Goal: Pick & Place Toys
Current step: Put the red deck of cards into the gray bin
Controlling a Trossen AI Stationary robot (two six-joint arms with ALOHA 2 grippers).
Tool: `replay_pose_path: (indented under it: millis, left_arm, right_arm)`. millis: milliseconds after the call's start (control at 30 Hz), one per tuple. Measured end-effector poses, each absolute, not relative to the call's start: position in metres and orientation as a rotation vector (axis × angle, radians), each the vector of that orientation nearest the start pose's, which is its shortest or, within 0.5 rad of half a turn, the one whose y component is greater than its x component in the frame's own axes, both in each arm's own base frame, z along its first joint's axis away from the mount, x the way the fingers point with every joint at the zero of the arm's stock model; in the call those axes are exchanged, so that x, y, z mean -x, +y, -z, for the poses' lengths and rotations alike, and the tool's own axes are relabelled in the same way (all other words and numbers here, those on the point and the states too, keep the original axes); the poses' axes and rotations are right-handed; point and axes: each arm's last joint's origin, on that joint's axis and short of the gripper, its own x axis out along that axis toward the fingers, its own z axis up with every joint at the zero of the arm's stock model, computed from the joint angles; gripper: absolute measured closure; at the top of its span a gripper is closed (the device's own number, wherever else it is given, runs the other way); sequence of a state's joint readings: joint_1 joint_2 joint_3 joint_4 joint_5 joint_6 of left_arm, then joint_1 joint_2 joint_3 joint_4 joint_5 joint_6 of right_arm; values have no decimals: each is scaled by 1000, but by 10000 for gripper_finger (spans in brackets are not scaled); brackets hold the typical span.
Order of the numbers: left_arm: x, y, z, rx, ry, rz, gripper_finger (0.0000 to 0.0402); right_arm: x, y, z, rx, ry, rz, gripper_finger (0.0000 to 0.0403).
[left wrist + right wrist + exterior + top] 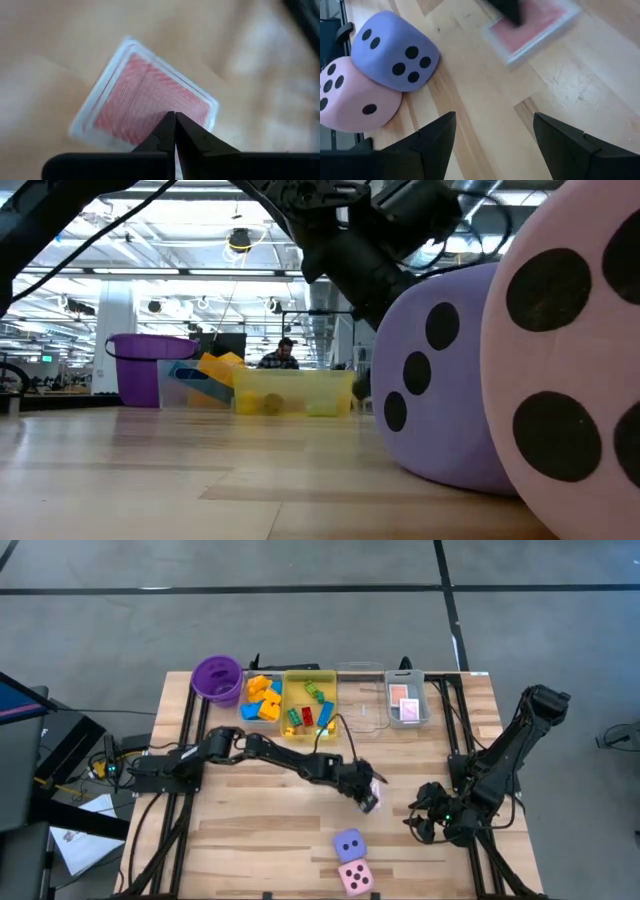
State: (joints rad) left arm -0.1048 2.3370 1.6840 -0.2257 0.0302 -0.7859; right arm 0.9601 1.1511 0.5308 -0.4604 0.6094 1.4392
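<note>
The left gripper pinches a pink-backed card by its edge — likely for lifting — while the right gripper waits, jaws apart.

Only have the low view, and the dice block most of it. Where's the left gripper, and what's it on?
Observer: The left gripper is mid-table, shut on the edge of a pink-backed playing card, well clear of the trays.
Operator: Right arm?
Observer: The right gripper waits open and empty near the table's right edge, facing the purple soft die and the pink soft die.
Operator: Any cards put away?
Observer: Yes, more pink-backed cards lie in the clear rectangular plastic tray at the back.
</note>
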Motion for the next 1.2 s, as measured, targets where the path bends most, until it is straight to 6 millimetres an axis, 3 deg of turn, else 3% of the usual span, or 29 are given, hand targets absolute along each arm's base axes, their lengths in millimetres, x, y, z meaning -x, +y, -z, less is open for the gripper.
replay_pose_path:
  millis: [167,300,533,733,867,1000,1200]
  left_arm:
    - [-480,-30,-129,625,864,-546,401]
    - [-470,-24,-136,598,774,-752,401]
    - [-467,-25,-168,597,710,-702,401]
    - [-465,-26,-192,436,708,-599,401]
    - [-469,-27,-188,380,731,-509,401]
    - [-475,-24,-169,436,783,-423,401]
    - [-466,-11,-152,474,869,-618,401]
  right_arm:
    - [-126,144,-171,-601,768,277,143]
    - [-126,144,-171,-607,763,275,143]
    - [-127,143,-171,-571,745,283,143]
    - [-131,138,-171,-522,728,303,143]
    - [-136,133,-171,-495,720,325,143]
    - [-141,128,-171,-498,715,355,143]
    - [-144,126,-172,-519,706,366,143]
